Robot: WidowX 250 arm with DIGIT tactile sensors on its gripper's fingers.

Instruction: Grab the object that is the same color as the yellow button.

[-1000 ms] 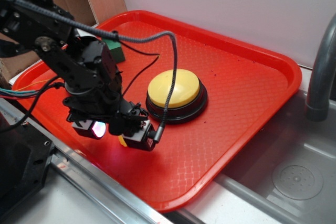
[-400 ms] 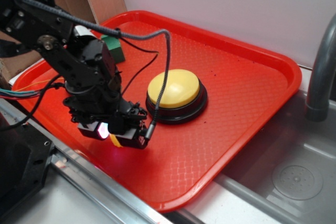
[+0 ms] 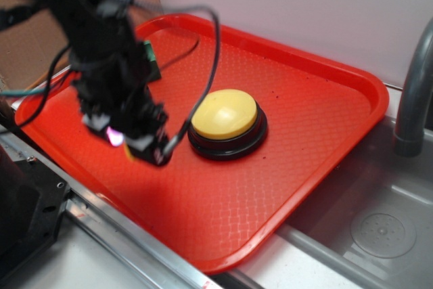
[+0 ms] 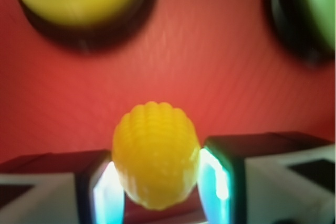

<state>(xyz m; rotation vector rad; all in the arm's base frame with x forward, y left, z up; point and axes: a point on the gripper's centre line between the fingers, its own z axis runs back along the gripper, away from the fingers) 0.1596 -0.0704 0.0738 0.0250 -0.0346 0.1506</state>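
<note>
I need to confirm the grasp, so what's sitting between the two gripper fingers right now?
In the wrist view the yellow corn piece sits between the fingers, which press it from both sides. Nothing else is in that gap.

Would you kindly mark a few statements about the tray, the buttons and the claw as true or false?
1. The claw is closed on the yellow corn-textured piece. True.
2. The yellow button sits on a blue tray. False: the tray is red.
3. The wrist view shows a green button at upper right. True.
4. The yellow button has a white base. False: its base is black.
5. The claw is gripping the yellow button. False: the button lies apart from it.
</note>
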